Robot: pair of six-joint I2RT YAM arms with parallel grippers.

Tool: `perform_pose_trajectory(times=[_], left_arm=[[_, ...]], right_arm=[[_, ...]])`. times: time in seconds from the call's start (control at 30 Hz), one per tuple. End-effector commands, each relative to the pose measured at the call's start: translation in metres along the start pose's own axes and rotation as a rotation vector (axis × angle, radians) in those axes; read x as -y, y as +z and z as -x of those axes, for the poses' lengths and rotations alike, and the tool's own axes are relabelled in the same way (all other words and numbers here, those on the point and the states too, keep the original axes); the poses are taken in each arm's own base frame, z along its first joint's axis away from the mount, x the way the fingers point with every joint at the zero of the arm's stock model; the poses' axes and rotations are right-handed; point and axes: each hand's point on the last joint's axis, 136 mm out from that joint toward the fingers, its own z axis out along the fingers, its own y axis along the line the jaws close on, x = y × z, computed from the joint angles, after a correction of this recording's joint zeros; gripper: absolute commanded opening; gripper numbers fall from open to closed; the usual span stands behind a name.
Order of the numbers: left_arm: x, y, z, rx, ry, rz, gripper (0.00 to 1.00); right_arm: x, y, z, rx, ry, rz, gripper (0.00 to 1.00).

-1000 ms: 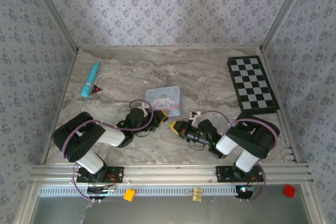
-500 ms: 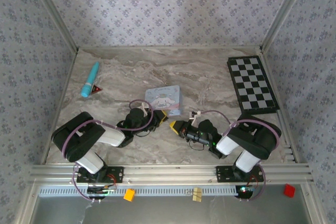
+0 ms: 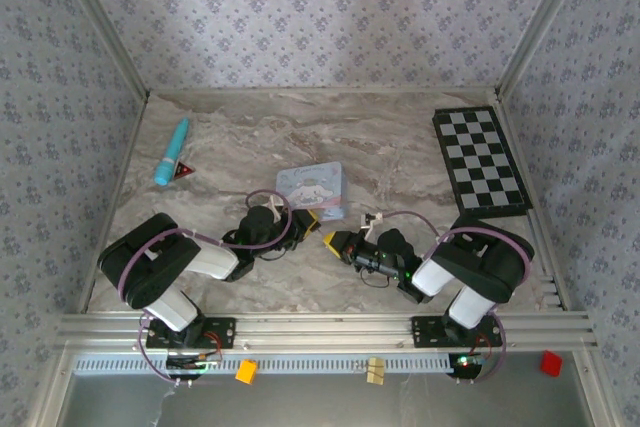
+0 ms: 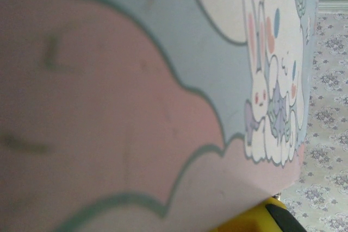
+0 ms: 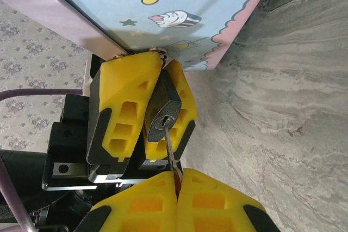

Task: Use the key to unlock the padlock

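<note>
Both sets clenched: left fingers [image 5: 125, 113] gripped the padlock [image 5: 163, 113], right fingers [image 5: 213, 200] pinched the key [image 5: 170, 150] in its keyhole.

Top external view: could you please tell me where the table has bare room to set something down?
Bare marble table lies between the blue pen and the chessboard, beyond the tin. Crowded near centre: left gripper holding the padlock, right gripper holding the key, against the tin.

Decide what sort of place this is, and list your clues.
Probably a robot test booth: two arms bolted to a metal rail, a marble-look tabletop boxed in by wallpapered walls, and props such as a chessboard.
</note>
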Motion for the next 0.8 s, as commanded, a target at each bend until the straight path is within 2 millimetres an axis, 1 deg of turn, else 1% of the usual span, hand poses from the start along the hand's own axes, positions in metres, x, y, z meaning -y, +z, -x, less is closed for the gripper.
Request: perform_pose_trajectory(times=[0.0, 0.37, 0.57, 0.77], left_arm=[[0.0236, -0.0020, -0.0059, -0.019, -0.001, -0.078, 0.12], [0.0256, -0.0033, -0.0081, -0.018, -0.001, -0.076, 0.11], [0.0308, -0.0036, -0.0094, -0.023, 0.001, -0.090, 0.11], [0.0299, -0.0041, -0.0106, -0.025, -0.004, -0.090, 0.11]], right_arm=[[-0.0076, -0.0004, 0.0034, 0.018, -0.009, 0.028, 0.00], [-0.0162, 0.0031, 0.0077, 0.017, -0.010, 0.050, 0.00], [-0.0108, 0.0026, 0.0093, 0.022, -0.003, 0.035, 0.00], [-0.0098, 0.0014, 0.0107, 0.027, -0.002, 0.033, 0.00]])
